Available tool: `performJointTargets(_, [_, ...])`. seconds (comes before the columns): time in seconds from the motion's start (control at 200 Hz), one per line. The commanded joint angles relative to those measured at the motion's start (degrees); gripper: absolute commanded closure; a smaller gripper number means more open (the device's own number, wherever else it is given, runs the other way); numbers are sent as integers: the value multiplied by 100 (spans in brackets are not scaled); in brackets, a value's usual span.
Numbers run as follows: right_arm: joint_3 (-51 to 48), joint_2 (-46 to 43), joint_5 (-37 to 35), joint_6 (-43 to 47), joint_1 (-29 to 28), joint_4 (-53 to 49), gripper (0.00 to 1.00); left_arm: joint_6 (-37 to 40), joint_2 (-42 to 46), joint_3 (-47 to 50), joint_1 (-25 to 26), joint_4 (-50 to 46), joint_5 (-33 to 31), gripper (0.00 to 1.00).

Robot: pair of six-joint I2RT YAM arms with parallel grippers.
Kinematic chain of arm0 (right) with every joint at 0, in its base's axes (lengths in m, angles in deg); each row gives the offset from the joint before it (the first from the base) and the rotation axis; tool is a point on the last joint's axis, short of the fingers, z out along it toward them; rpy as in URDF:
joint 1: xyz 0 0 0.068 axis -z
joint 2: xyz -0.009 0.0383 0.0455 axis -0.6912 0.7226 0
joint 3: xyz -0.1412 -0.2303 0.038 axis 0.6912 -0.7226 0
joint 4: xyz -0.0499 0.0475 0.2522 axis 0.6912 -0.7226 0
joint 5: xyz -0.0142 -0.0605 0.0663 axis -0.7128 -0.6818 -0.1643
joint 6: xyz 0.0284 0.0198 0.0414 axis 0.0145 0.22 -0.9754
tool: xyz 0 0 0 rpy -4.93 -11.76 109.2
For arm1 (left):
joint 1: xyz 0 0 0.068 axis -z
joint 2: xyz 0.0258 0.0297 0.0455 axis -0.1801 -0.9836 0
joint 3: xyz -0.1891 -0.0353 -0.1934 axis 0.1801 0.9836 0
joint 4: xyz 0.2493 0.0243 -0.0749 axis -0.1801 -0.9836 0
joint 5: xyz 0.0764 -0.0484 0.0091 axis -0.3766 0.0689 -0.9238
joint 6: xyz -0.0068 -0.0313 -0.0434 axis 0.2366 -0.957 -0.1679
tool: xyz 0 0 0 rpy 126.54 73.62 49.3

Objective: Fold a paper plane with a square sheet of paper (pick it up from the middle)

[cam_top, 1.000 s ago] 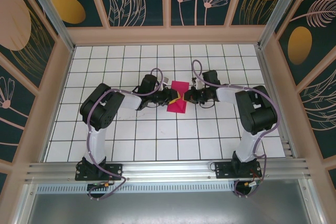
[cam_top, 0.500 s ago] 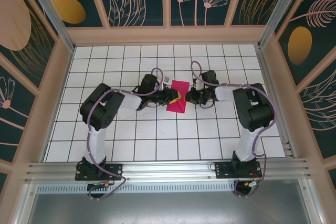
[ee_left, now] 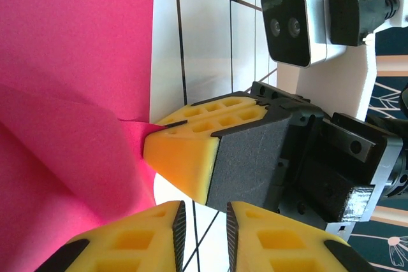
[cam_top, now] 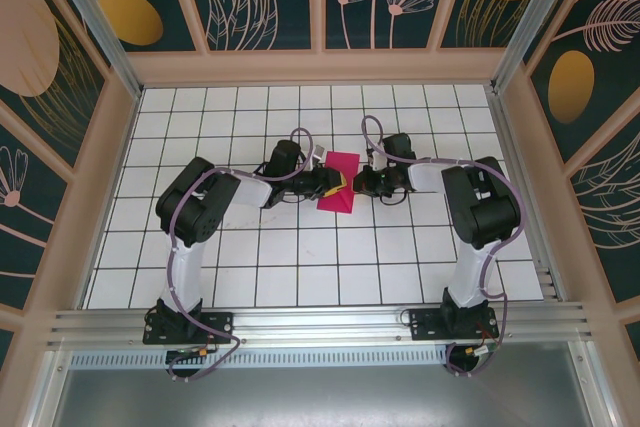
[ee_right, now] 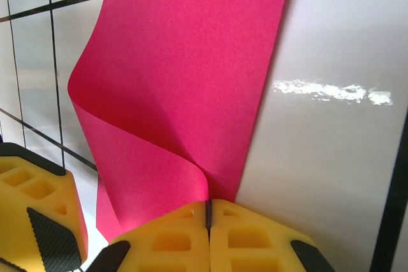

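Magenta-pink, the square sheet of paper (cam_top: 338,181) sits near the middle of the white gridded worktop (cam_top: 300,257), partly folded, with one part curling up off the surface. From above, both arms rise from their bases, bend at the elbow and turn their forearms inward, so the two hands face each other low across the sheet. The left hand (cam_top: 325,185) is at its left edge and the right hand (cam_top: 356,185) at its right edge.

The right wrist camera gives what the overhead picture cannot. The right hand (ee_right: 208,211) is closed tight, its yellow fingertips pressed together on the edge of the paper (ee_right: 191,81) where the curled layer meets the flat one. One finger of the left hand (ee_right: 38,218) stands just beside the sheet's lower corner.

In the left wrist view, the left hand (ee_left: 204,214) has its fingers a narrow gap apart, with bare worktop showing through, and the paper (ee_left: 70,62) lies off to one side. Beyond them, the pointed tip of the right hand (ee_left: 175,157) nips the sheet at the crease.
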Motion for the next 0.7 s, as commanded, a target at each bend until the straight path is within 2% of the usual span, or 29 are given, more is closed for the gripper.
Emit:
performJointTargets(0.0, [185,91,-75,170,3,-85,93,68,-125,-136,1,116,149,73])
performJointTargets(0.691, [163,-5,-72,376,-3,141,93,156,-192,-176,7,-5,143,74])
